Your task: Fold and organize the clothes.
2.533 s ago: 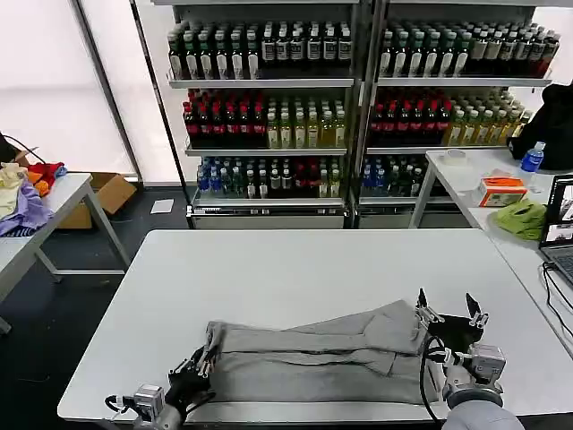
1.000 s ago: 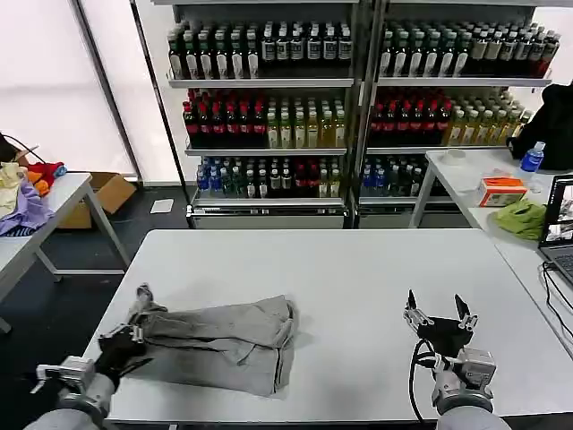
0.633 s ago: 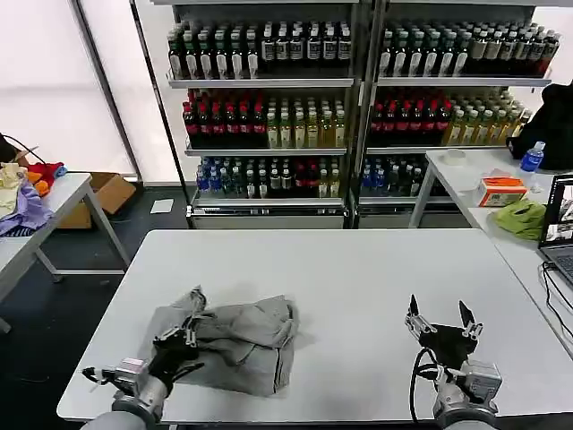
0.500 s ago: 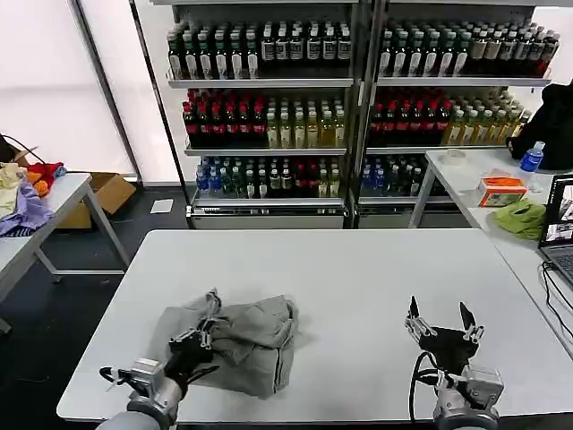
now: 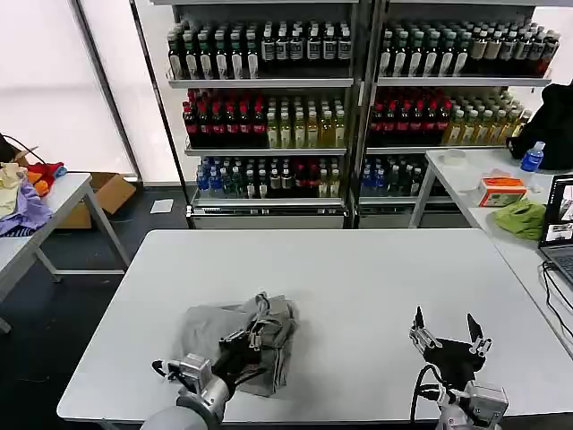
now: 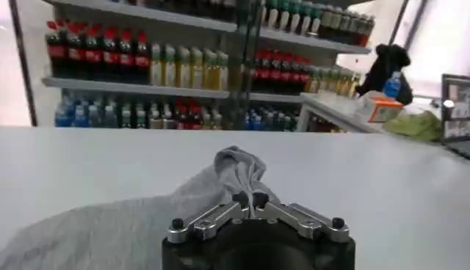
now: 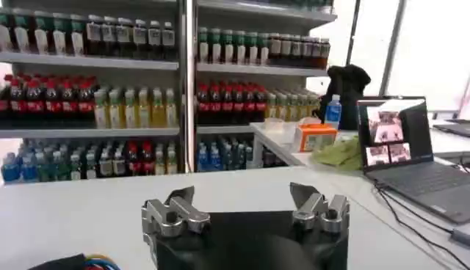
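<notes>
The grey shirt (image 5: 235, 333) lies bunched in a loose heap on the white counter (image 5: 358, 278), toward the near left part of it, with the drinks shelves (image 5: 349, 98) well behind. The left pincer (image 5: 254, 334) sits at the shirt's right side, fingers pressed together on a raised fold of the cloth; from the left wrist view the two fingertips (image 6: 250, 199) meet on a peak of grey fabric (image 6: 233, 167) that stands up just beyond them. The right pincer (image 5: 445, 332) hovers near the counter's front edge, well apart from the shirt on its right, fingers spread wide with nothing between them (image 7: 246, 205)
</notes>
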Tool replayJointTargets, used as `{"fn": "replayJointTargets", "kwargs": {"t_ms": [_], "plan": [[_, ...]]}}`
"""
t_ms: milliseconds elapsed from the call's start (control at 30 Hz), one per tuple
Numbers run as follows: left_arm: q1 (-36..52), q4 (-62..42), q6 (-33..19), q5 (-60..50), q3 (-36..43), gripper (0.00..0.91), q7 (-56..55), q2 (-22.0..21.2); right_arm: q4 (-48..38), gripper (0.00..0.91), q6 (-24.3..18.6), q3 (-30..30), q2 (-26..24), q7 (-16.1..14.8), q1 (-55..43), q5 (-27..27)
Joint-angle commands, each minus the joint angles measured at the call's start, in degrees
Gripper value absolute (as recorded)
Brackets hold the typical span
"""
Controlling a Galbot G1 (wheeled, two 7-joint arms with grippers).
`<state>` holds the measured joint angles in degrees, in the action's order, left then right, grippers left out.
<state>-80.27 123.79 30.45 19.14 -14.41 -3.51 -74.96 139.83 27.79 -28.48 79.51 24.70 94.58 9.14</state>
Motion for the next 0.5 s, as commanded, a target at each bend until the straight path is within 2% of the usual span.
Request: {"fn": "replayJointTargets", "kwargs": {"t_ms": [33, 100, 133, 167, 200, 367, 500], "plan": [[4.9, -5.4, 0.7, 0.7, 5.6, 0.000, -0.5, -2.7, -0.1, 0.907, -0.1, 0.2, 0.5, -0.1, 0.8, -0.9], [5.8, -7.6, 0.3, 0.3, 5.4, 0.000, -0.2, -3.0, -0.1, 0.907, 0.1, 0.2, 0.5, -0.1, 0.6, -0.7], [6.1, -8.8, 0.1, 0.2, 5.3, 0.081, 0.0, -3.1, -0.2, 0.907, 0.1, 0.3, 0.5, -0.1, 0.4, -0.7], [6.3, -9.7, -0.4, -0.1, 5.3, 0.333, 0.2, -3.2, -0.4, 0.907, 0.3, 0.4, 0.5, -0.1, 0.1, -0.7], [6.4, -10.4, -0.7, -0.5, 5.3, 0.897, 0.6, -3.3, -0.7, 0.907, 0.3, 0.5, 0.6, -0.1, -0.2, -0.6], [6.2, -12.7, -1.8, -2.7, 6.2, 0.907, 2.9, -2.9, -2.3, 0.907, 0.5, 1.2, 0.8, -0.1, -1.4, -0.5], [5.3, -11.3, -1.9, 3.0, 7.3, 0.907, 5.4, -2.3, -3.8, 0.907, 0.7, 1.7, 0.8, 0.0, -2.6, -0.7]]}}
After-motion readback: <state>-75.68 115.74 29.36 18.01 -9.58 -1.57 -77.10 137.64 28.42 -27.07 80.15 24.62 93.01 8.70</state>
